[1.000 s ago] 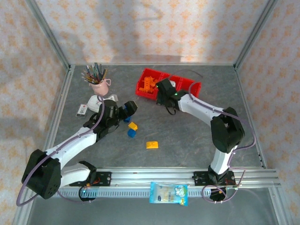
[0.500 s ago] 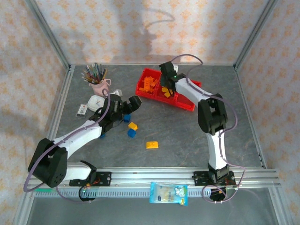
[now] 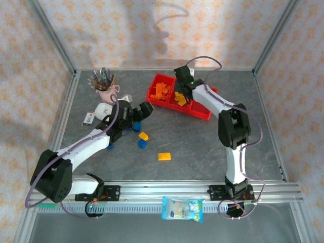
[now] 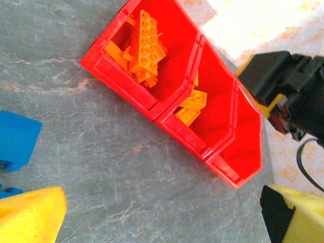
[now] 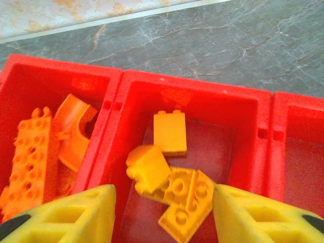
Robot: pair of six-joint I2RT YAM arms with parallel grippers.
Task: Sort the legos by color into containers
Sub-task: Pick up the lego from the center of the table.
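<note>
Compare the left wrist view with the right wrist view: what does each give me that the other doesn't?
Left wrist extras: a blue brick on the table away from the bins, the right arm beside them, and the whole third compartment. Right wrist extras: a close look at the yellow bricks, including a smooth block. Shared: the red containers, orange bricks in one end bin, yellow in the middle.
</note>
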